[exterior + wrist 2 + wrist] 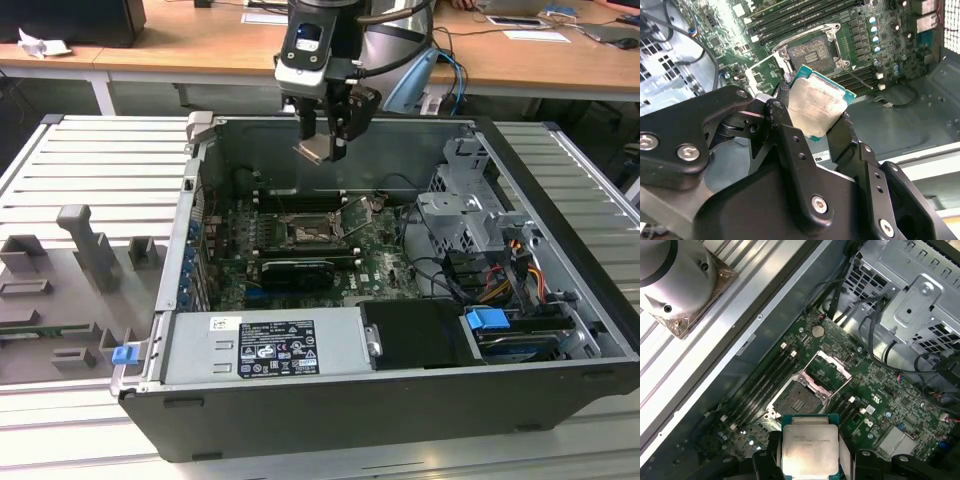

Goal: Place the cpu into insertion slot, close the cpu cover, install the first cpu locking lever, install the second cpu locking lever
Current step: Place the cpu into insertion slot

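Gripper [325,148] hangs vertical above the case [300,410], jaws pinched on flat silvery cpu [817,107]; dark-centred insertion slot [799,401] exposed, metal cpu cover [827,371] tilted open.

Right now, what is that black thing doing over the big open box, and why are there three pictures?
That black thing is a gripper, the two-fingered hand of a robot arm. It hangs above an open computer lying on a grey table. The exterior view comes from a camera off the arm; both wrist views come from cameras riding on the arm. The gripper pinches a small silvery chip, the cpu. Below, on the green board, sits the square slot where it fits, empty. Its metal cover stands flipped open beside it.
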You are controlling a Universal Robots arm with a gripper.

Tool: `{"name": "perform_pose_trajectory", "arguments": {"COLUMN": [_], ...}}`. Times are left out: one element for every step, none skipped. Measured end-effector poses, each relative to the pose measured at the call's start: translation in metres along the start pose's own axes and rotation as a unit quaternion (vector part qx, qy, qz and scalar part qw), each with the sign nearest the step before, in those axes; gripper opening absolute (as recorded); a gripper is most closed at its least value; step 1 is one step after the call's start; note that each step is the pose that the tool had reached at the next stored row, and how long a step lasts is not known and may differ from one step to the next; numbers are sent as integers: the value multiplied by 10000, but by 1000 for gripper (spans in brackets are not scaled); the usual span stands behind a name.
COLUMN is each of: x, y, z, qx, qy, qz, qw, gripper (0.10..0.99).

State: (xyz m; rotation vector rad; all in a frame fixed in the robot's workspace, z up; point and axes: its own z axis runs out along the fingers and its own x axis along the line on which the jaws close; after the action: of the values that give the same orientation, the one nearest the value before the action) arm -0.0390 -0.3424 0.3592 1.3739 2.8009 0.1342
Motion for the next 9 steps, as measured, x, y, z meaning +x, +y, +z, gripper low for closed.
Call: {"name": "perform_pose_trajectory", "arguments": {"x": [0,0,-1,-1,-1,-1,-1,-1,-1], "y": [0,1,4,4,3,3,3,3,2], "z": [3,3,4,6,8,10,12,15,19], "qx": [-3,-3,-2,-3,-4,-4,-6,-8,-11], "qy": [-9,-13,-13,-16,-19,-22,-28,-34,-43], "qz": [105,150,171,200,239,274,340,421,527], "qw": [9999,9999,9999,9998,9997,9996,9994,9991,9986], "gripper": [541,541,541,541,541,541,541,541,541]}}
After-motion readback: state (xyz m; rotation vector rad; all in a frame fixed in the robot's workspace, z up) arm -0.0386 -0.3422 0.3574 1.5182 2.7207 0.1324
